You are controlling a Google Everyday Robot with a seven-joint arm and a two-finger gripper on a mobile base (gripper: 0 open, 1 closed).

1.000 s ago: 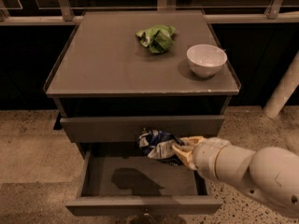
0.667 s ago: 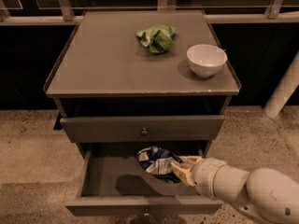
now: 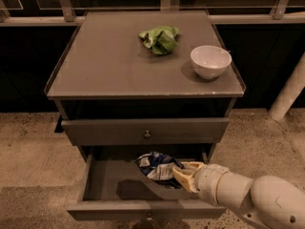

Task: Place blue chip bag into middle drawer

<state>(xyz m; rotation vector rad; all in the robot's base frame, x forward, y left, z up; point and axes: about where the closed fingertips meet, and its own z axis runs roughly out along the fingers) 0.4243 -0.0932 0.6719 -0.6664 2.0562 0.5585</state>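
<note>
The beige claw is clamped on the wrinkly dark-blue foil chip bag, holding it over the floor of the open, wide, shallow grey middle drawer, below the surface's front edge.

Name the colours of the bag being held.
Dark blue, white patches: wrinkly foil bag; camera view. Gripper above grey drawer.

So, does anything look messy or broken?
Nothing spilled or broken. The green bag lies crumpled on the cabinet top near the white bowl. The end effector holds the blue chip bag over the open middle drawer.
</note>
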